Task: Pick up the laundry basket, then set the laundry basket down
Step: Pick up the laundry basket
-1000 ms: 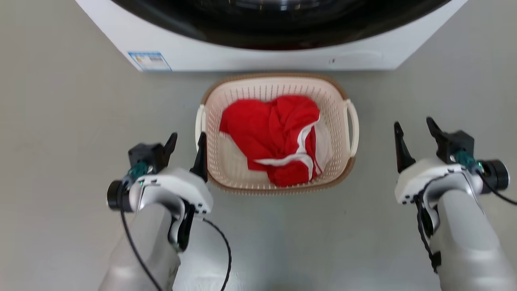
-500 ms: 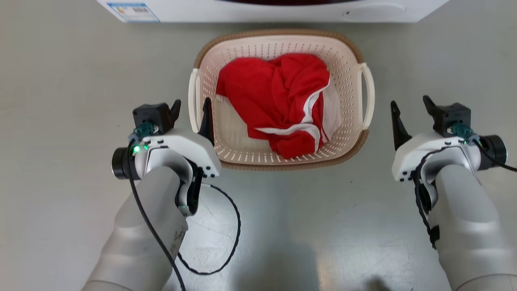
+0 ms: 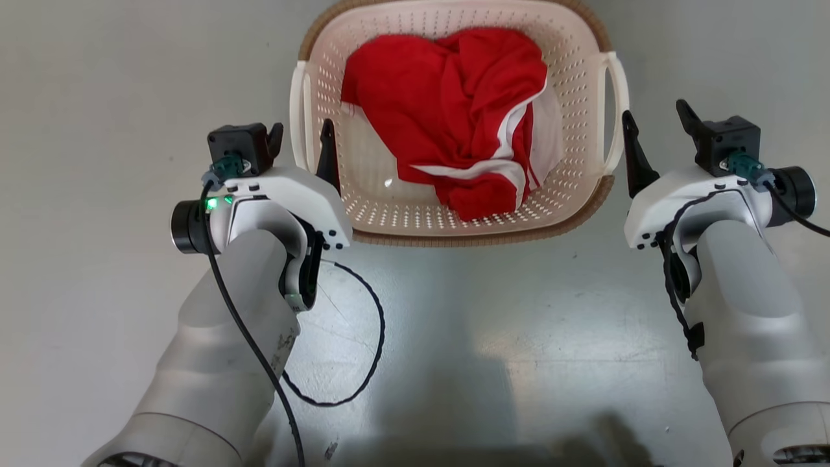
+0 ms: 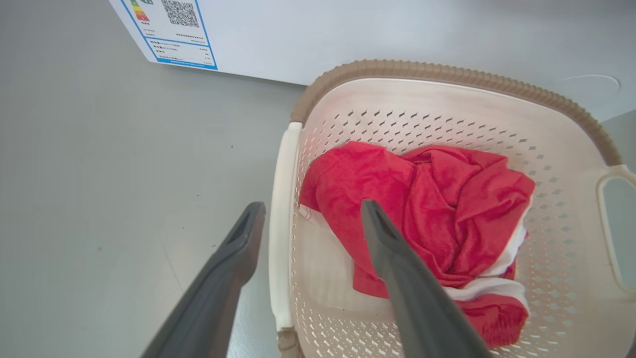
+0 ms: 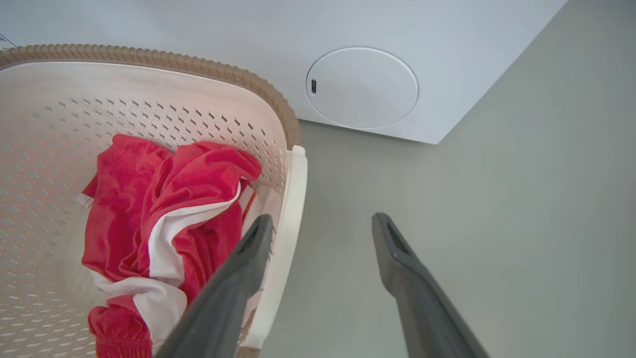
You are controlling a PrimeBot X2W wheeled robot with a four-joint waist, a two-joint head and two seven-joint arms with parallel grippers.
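Note:
The cream perforated laundry basket [image 3: 389, 217] with its brown rim sits on the floor at top centre, holding a red and white garment [image 3: 454, 110]. My left gripper [image 3: 301, 137] is open and straddles the left loop handle [image 4: 280, 223], one finger outside and one finger [image 4: 392, 248] over the basket's inside. My right gripper [image 3: 655, 122] is open beside the right handle [image 3: 617, 97]. In the right wrist view that handle [image 5: 294, 199] lies just inside the gap, against the inner finger [image 5: 248, 248]. Neither gripper is closed on anything.
A white washing machine [image 4: 348, 30] stands right behind the basket, with a round cover [image 5: 362, 87] low on its front. Grey floor [image 3: 97, 130] spreads on both sides. A black cable [image 3: 373, 350] loops from my left forearm.
The head camera has tipped down, so the basket sits higher and larger and the machine has left that view. Both grippers have come closer to the basket's side handles, the right one most.

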